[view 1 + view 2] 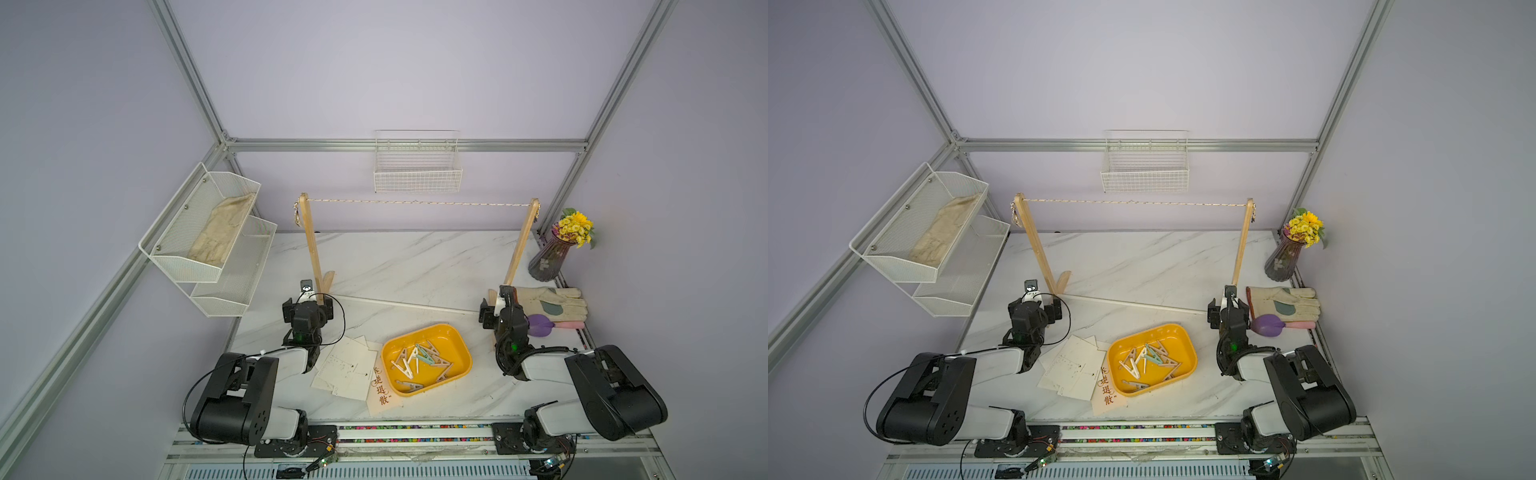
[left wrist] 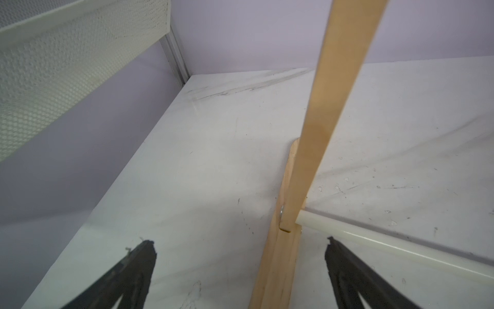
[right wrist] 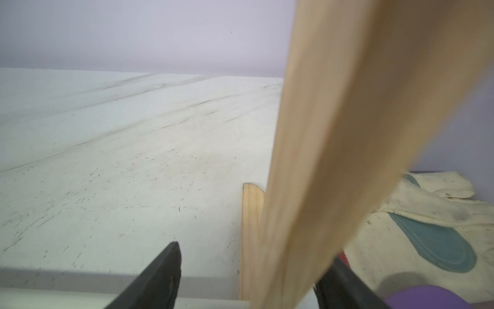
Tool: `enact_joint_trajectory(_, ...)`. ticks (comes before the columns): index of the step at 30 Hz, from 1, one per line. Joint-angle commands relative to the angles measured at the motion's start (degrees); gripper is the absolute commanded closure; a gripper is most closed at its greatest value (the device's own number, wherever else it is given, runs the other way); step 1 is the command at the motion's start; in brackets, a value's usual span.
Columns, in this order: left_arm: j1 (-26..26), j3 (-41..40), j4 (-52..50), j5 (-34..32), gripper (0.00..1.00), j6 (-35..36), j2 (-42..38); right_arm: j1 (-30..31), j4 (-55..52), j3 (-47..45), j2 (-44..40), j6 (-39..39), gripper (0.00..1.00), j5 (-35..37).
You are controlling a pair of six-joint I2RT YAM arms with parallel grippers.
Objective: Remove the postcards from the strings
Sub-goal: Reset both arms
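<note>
1 rope (image 1: 415, 203) spans 2 wooden posts, the left post (image 1: 312, 245) and the right post (image 1: 521, 241). Its long axis runs level from side to side across the back of the bench (image 1: 415, 266), and in both top views nothing hangs on it.

The postcards (image 1: 347, 368) lie flat on the bench in 1 fanned pile, between the left arm and 1 yellow tray (image 1: 419, 332). The cream cards overlap at slanted angles, so I cannot count them exactly. 1 pink card (image 1: 381, 395) lies at the pile's tray side. Its long axis runs from the tray toward the bench's near edge, with the brown calligraphy in a column along it. I cannot tell whether its edge sits under the tray.

The tray holds a tangled heap of clothespins (image 1: 419, 359), too tangled to count.

The left hand (image 2: 239, 242) is wide open, with the left post's foot between its 2 fingers and neither finger touching it. The right hand (image 3: 256, 254) also has its fingers parted, standing on either side of the right post. That post is blurred and fills much of the wrist view. 1 finger stands clear of the wood, and I cannot tell whether the other touches it. In both top views the wrists hide the fingertips.
</note>
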Motion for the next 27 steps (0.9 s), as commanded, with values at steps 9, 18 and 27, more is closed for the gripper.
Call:
enact_joint_trajectory(9,6.9,0.4,12.9,14.7,0.0,0.2,7.4,-5.2,14.8,4.4,14.0,-3.5,0.21,-12.8)
enact_joint_trajectory(18,10.4,-0.2,13.0,23.1,0.01,-1.3,6.8,-9.5,8.8,9.5,18.0,0.5,0.16,-18.5)
enact_joint_trajectory(27,10.2,1.2,11.7,21.6,0.0,-0.6,8.0,-11.0,5.1,11.3,18.0,3.1,0.03,-16.9)
